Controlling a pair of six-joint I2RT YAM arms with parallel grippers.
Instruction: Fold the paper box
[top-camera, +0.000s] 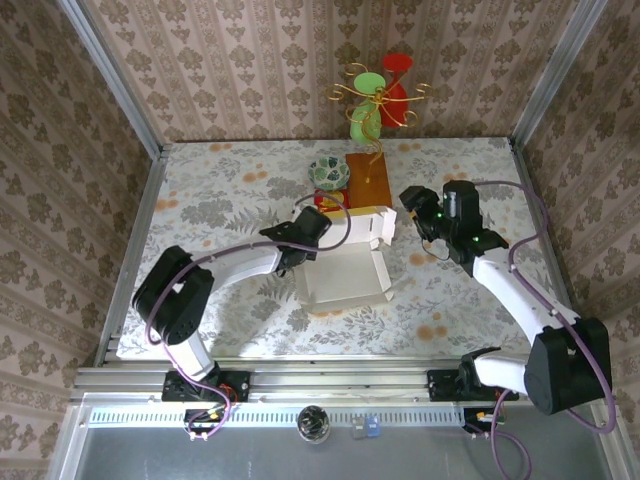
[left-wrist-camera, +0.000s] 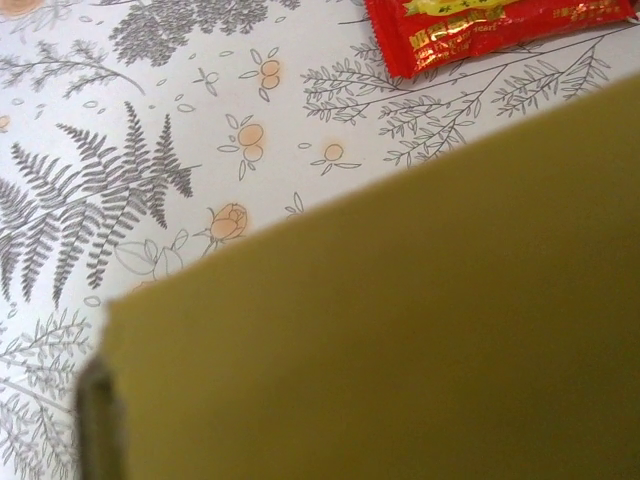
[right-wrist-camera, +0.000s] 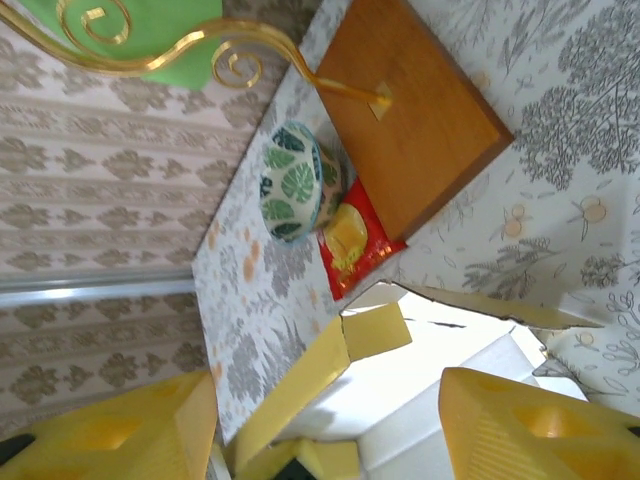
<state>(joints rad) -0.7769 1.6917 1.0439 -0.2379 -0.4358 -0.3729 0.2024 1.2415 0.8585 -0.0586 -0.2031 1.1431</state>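
Note:
The paper box (top-camera: 340, 268) lies at the table's middle with its white inner side up, its walls partly raised and its back flap standing. My left gripper (top-camera: 306, 232) is at the box's back left corner. In the left wrist view the box's yellow outer face (left-wrist-camera: 400, 320) sits right against the camera and hides the jaws. My right gripper (top-camera: 412, 206) hovers just right of the back flap, apart from it. Its yellow fingers (right-wrist-camera: 540, 430) are spread wide, and beyond them are the white inside (right-wrist-camera: 440, 370) and a yellow corner flap (right-wrist-camera: 375, 330).
Behind the box lie an orange-brown board (top-camera: 368, 178) carrying a gold wire stand with green and red cones, a leaf-patterned bowl (top-camera: 327, 172) and a small red packet (left-wrist-camera: 480, 30). Patterned walls enclose the floral table, with free room to the left and right.

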